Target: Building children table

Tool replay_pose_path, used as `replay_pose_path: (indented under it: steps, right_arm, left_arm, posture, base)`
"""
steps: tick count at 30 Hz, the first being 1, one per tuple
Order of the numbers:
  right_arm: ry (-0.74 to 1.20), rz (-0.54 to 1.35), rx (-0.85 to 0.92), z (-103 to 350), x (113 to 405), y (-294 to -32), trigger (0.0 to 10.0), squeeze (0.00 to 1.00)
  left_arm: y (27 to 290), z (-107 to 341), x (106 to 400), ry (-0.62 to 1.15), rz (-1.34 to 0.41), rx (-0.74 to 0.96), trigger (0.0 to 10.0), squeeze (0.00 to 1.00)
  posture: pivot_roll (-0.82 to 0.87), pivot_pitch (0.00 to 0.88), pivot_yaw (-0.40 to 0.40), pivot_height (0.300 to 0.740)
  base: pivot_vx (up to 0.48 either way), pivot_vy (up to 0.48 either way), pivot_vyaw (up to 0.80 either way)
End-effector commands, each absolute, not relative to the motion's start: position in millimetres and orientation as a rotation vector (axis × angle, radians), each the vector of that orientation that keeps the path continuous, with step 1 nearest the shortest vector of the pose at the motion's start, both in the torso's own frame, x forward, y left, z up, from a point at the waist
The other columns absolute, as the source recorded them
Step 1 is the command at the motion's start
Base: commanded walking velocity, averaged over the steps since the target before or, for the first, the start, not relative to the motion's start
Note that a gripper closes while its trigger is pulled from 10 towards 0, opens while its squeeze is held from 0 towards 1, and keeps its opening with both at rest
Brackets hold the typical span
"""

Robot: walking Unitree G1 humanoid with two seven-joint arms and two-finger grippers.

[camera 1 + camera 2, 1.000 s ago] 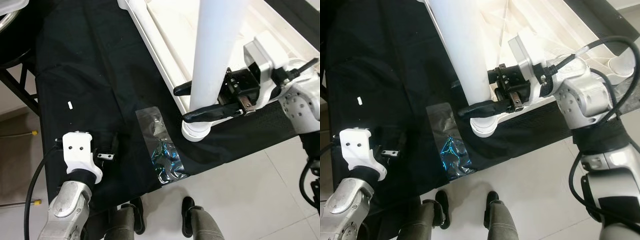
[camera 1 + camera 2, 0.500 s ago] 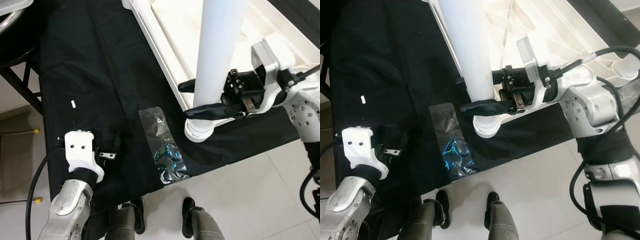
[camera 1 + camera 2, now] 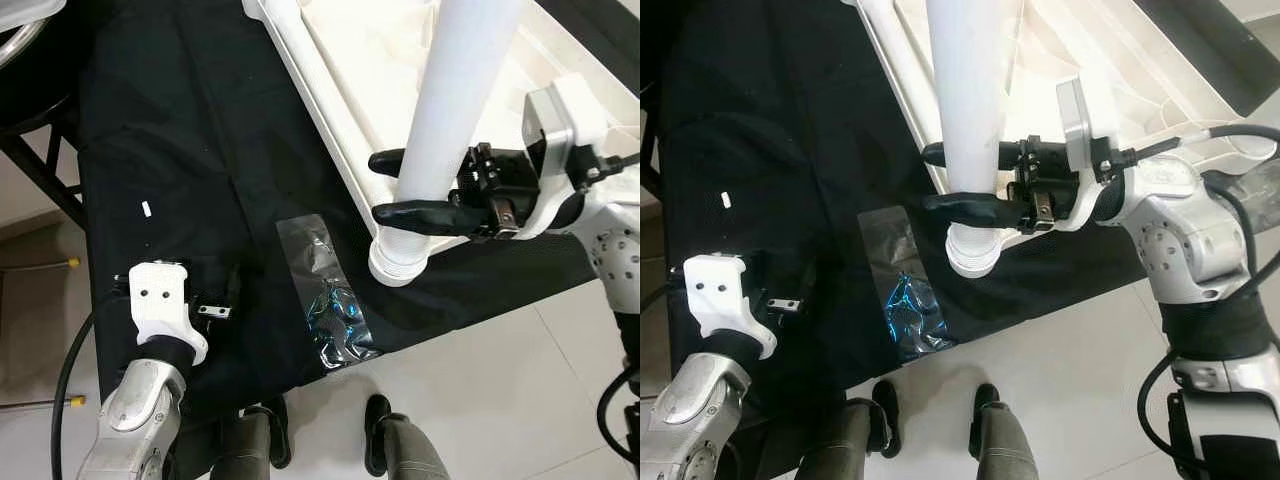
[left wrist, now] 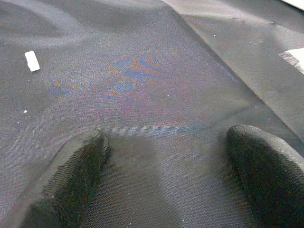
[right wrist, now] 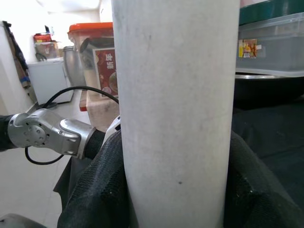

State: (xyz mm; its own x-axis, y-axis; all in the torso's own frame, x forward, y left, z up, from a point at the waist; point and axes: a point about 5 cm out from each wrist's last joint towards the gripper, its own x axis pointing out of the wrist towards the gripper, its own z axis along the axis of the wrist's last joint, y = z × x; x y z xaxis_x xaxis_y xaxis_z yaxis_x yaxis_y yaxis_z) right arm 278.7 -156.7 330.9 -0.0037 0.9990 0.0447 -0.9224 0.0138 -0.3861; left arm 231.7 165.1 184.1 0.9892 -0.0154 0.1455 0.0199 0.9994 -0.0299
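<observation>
Table leg (image 3: 455, 120) clamped by right tool (image 3: 405, 188).

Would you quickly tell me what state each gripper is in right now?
Left gripper: open, holding nothing, over the black cloth.
Right gripper: shut on the white table leg.

A red label (image 5: 105, 71) with white Chinese characters sits on a clear storage bin with an orange lid (image 5: 90, 29), seen past the robot's right wrist; two characters look like "车厘", the rest too small to read. A small colourful sticker (image 5: 245, 48) on a translucent container (image 5: 270, 45) is illegible.
</observation>
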Motion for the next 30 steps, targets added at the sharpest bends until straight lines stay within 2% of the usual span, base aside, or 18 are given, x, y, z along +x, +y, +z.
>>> replay_pose_path:
  steps: [1,10,19,23,30]
  right_arm:
    - [-0.224,1.606,-0.25,309.4,277.2,-148.6,10.0,0.0]
    - [-0.206,1.607,-0.274,305.3,271.2,-148.1,10.0,0.0]
    - [-0.199,1.515,-0.281,294.2,264.5,-140.2,10.0,0.0]
    - [-0.205,1.439,-0.276,288.5,258.3,-136.8,10.0,0.0]
    - [-0.229,1.17,-0.209,274.9,261.3,-127.3,10.0,0.0]
  left_arm:
    - [169.0,165.7,230.6,-0.051,0.0,-0.031,10.0,0.0]
    - [169.0,165.5,230.9,-0.054,0.005,-0.033,10.0,0.0]
    - [168.2,164.4,231.9,-0.055,0.005,-0.036,10.0,0.0]
    - [167.9,164.0,231.7,-0.057,0.007,-0.038,10.0,0.0]
    - [167.0,161.7,233.6,-0.058,0.003,-0.041,10.0,0.0]
  posture:
    - [0.09,0.445,0.05,0.74]
    - [0.09,0.444,0.046,0.74]
    - [0.08,0.429,0.034,0.74]
    - [0.08,0.429,0.034,0.74]
    - [0.06,0.408,0.027,0.74]
  base:
    - [0.0,0.0,0.0]
    - [0.0,0.0,0.0]
    - [0.0,0.0,0.0]
    - [0.0,0.0,0.0]
    - [0.0,0.0,0.0]
